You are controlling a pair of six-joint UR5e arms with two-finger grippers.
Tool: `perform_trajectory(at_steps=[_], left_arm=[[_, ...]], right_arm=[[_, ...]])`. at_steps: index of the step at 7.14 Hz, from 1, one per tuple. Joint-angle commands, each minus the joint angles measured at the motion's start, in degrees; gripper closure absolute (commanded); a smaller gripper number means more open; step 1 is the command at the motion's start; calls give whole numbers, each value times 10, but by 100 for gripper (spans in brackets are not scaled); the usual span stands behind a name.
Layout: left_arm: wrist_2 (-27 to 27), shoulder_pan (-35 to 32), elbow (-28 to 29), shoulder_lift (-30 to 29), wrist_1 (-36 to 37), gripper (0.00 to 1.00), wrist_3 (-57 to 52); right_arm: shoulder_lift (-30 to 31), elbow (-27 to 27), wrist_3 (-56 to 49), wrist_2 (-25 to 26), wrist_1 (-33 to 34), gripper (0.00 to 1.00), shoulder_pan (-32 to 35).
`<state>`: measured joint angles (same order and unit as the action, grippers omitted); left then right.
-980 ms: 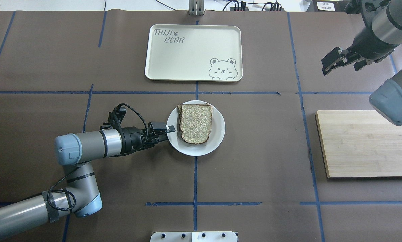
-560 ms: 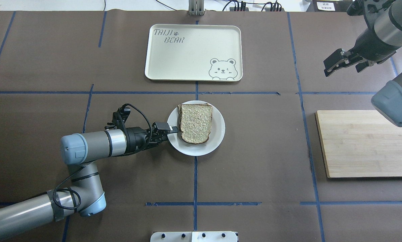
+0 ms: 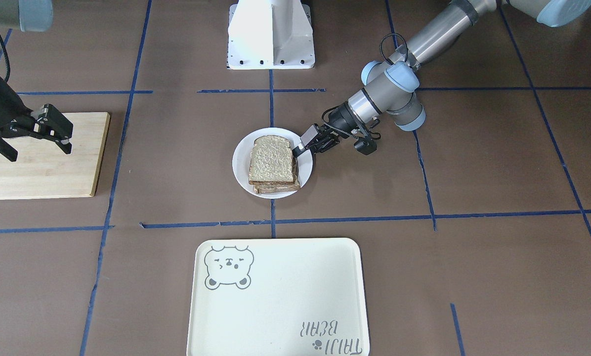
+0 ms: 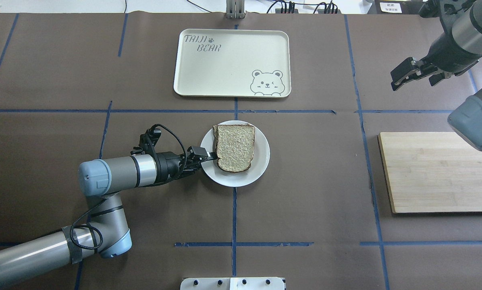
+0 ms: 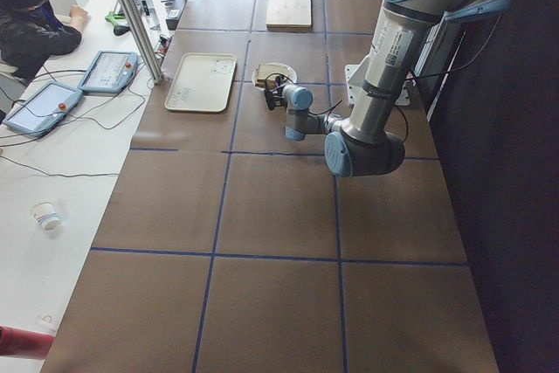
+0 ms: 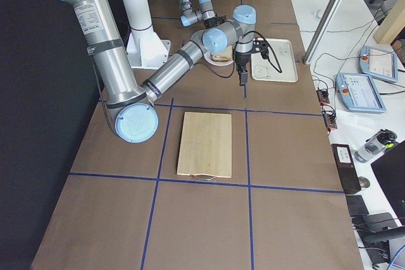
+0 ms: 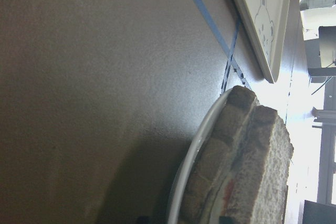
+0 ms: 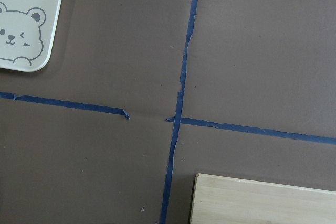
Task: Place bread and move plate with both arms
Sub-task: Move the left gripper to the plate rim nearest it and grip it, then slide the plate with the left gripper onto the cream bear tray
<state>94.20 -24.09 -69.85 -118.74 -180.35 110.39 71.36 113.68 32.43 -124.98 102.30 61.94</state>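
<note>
Two slices lie stacked on the plate [image 4: 261, 163], and the bread [image 4: 235, 147] is the top one, crumb face up and flat. You will find the plate in the middle of the table [image 4: 305, 193], on a blue tape line, near the cream tray [image 4: 231, 62] but clear of it, on the robot's side. Your left arm [image 4: 116, 177] reaches in low from the side, and the left gripper [image 4: 204, 155] is at the plate's rim, turned so that one finger rides above the other. Its jaws stand apart with the rim between them and grip nothing; the upper finger reaches over the rim to the bread's crust, though you cannot tell whether it touches. From the left wrist camera you see the rim and the side of the stack close up, with a thin layer of something between the slices. Your right gripper [image 4: 413, 73] hangs in the air well off to the side, beyond the wooden board [image 4: 438, 173], jaws spread and empty.
</note>
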Motion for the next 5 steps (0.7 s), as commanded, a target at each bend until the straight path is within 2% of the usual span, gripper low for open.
perform_trajectory(at_steps=[1,2,5], left_arm=[[-1,0,1,-2,0,82,36],[0,0,-1,-2,1,93,36],[0,-3,-9,-11,0,100,67]], right_arm=[[3,3,0,0,0,0,3],[3,3,0,0,0,0,3],[8,3,-1,0,-1,0,4]])
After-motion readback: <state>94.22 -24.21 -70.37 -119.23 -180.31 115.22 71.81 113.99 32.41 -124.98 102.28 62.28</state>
